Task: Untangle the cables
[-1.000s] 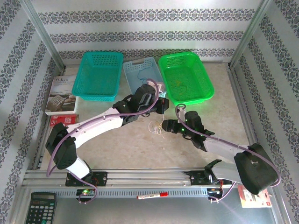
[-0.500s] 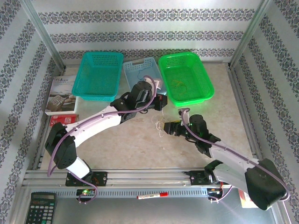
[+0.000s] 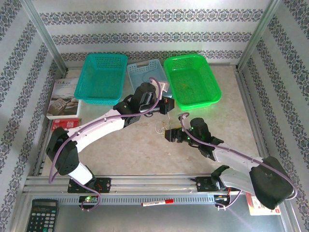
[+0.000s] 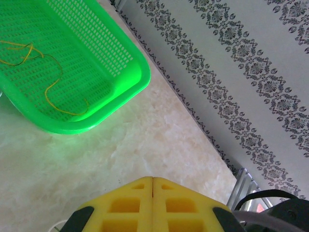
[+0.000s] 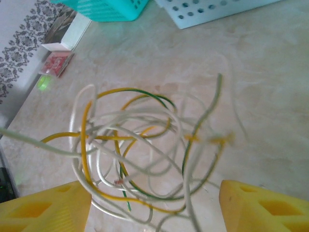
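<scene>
the cables (image 5: pixel 140 154), a loose tangle of thin whitish, yellow and green wires curled in loops, hang from the left gripper above the mottled beige tabletop (image 5: pixel 270 96) between the blocky yellow fingers of the right gripper (image 5: pixel 154 208), which stand wide apart and grip nothing. the left gripper (image 4: pixel 153 205) has its moulded yellow pads pressed flat together, holding a thin wire of the tangle, near a glossy green mesh basket (image 4: pixel 130 82) where a thin yellow wire (image 4: pixel 47 92) snakes.

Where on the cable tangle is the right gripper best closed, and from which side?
Probably the yellow-green arc at the cables' far edge, from the side with the open right gripper: it bows clear of the crowded white crossings.
</scene>
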`<state>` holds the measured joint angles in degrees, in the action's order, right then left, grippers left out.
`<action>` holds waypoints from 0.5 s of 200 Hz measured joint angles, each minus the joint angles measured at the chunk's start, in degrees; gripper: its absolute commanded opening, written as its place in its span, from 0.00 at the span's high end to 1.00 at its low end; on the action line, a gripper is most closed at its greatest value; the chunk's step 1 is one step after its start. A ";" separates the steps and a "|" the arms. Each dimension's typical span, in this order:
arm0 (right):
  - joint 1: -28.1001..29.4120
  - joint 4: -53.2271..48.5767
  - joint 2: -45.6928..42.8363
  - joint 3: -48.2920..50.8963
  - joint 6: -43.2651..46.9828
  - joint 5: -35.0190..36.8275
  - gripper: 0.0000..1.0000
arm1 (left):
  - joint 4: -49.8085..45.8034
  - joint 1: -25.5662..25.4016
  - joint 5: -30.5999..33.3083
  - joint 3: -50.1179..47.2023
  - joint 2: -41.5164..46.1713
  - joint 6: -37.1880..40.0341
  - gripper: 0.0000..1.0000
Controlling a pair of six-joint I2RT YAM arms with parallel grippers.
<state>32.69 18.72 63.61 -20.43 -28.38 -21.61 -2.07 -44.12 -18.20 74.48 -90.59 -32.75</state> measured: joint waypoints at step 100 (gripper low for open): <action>2.10 7.32 11.58 -3.82 0.24 1.20 0.99 | 1.51 2.12 -0.87 -0.87 3.80 -1.55 1.00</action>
<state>34.79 26.04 75.20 -24.25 -28.14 -20.40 -0.56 -42.00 -19.07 73.60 -86.78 -34.30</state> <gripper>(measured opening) 0.085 0.046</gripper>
